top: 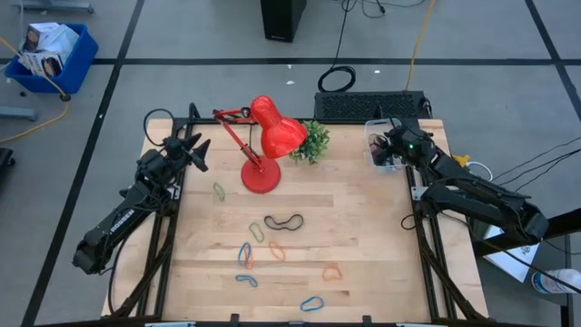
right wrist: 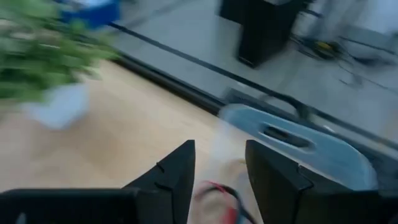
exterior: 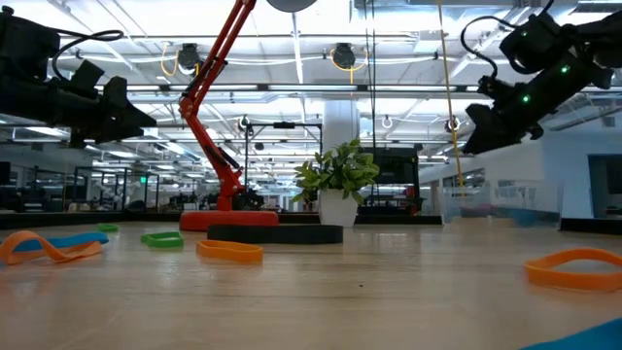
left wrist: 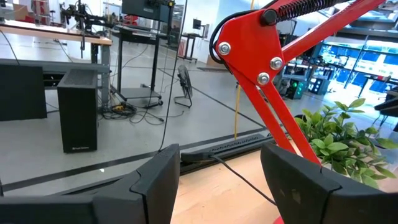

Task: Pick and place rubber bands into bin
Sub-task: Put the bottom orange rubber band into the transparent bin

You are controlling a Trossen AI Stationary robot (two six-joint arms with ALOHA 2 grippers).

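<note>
Several rubber bands lie flat on the wooden table: a black one (top: 284, 222), green ones (top: 219, 191) (top: 256, 232), orange ones (top: 332, 272) (top: 276, 251) and blue ones (top: 246, 280) (top: 311, 303). The clear bin (top: 378, 147) stands at the table's far right corner. Its rim shows in the right wrist view (right wrist: 292, 140), with a red and a black band (right wrist: 217, 194) inside. My right gripper (top: 388, 145) (right wrist: 221, 146) hovers open above the bin. My left gripper (top: 195, 147) (left wrist: 221, 149) is open and empty, raised at the far left beside the lamp.
A red desk lamp (top: 263, 145) stands at the table's far middle, with a small potted plant (top: 313, 141) to its right. A black keyboard-like box (top: 368, 104) sits behind the table. A blue crate (top: 54, 54) is on the floor at the far left.
</note>
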